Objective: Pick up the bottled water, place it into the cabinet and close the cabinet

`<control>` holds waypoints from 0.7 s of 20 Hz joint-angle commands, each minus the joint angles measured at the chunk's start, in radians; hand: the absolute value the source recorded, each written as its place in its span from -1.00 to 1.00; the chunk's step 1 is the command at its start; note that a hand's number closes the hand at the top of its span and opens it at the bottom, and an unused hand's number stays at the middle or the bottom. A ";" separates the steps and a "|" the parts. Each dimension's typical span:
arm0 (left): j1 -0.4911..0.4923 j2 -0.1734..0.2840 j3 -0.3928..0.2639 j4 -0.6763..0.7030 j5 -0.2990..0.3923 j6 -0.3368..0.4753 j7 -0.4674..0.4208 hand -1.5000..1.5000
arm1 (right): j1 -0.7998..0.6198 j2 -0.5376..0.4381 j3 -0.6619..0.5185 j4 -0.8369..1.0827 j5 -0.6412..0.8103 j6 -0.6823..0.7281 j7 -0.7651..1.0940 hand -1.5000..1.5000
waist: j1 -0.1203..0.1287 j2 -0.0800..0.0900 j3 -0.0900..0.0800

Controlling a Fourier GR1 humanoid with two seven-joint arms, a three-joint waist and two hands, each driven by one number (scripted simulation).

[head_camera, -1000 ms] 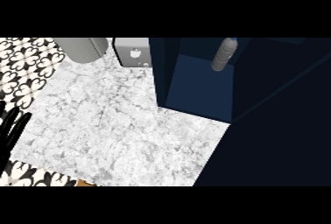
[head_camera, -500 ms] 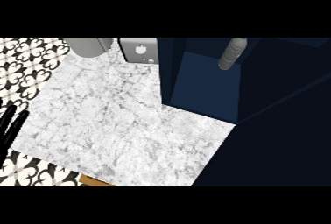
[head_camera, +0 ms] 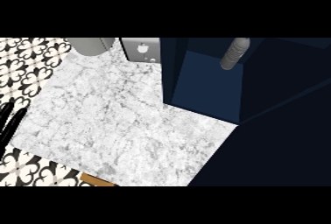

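Note:
A grey bottle (head_camera: 234, 53) that looks like the bottled water stands upright inside the open dark blue cabinet (head_camera: 210, 89) at the upper right, near its back. No hand touches it. The straight black fingers of my left hand (head_camera: 9, 124) show at the view's left edge, over the edge of the marble counter (head_camera: 123, 122), far from the bottle and holding nothing. My right hand shows nowhere. The cabinet's door cannot be made out in the dark area at the right.
At the counter's far edge stand a grey cylinder (head_camera: 91, 44) and a white box-like appliance (head_camera: 142, 49). Black-and-white patterned tiles (head_camera: 29, 65) lie along the left. A wooden corner (head_camera: 97, 179) shows at the bottom.
The whole scene has slid slightly rightward in the view. The bottle stays in the cabinet and the left hand stays at the left edge.

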 commanded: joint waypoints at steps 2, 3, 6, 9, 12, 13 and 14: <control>-0.006 0.009 0.006 0.005 0.009 -0.004 0.010 -1.00 | -0.095 0.065 -0.008 0.055 0.005 -0.065 0.109 1.00 | -0.004 -0.002 0.007; -0.007 0.000 0.002 0.017 0.006 -0.004 0.005 -1.00 | -0.115 0.067 -0.015 0.058 0.013 -0.063 0.117 1.00 | -0.007 0.001 0.004; -0.005 0.005 0.009 0.024 0.009 -0.004 0.008 -1.00 | -0.163 0.073 -0.033 0.093 0.016 -0.067 0.161 1.00 | -0.003 -0.002 0.006; -0.016 0.005 0.013 0.022 0.012 -0.008 0.006 -1.00 | -0.222 0.090 -0.052 0.143 0.010 -0.081 0.217 1.00 | -0.005 -0.002 0.006; -0.004 0.010 0.002 0.035 0.014 -0.022 0.019 -1.00 | -0.294 0.137 -0.060 0.205 0.004 -0.105 0.259 1.00 | -0.012 -0.006 0.009; 0.000 0.001 0.006 0.047 0.003 -0.017 0.005 -1.00 | -0.312 0.151 -0.065 0.217 -0.008 -0.114 0.275 1.00 | -0.007 -0.007 0.007; -0.011 -0.003 0.003 0.045 0.007 -0.013 0.009 -1.00 | -0.343 0.163 -0.071 0.243 -0.015 -0.117 0.293 1.00 | -0.023 -0.008 0.009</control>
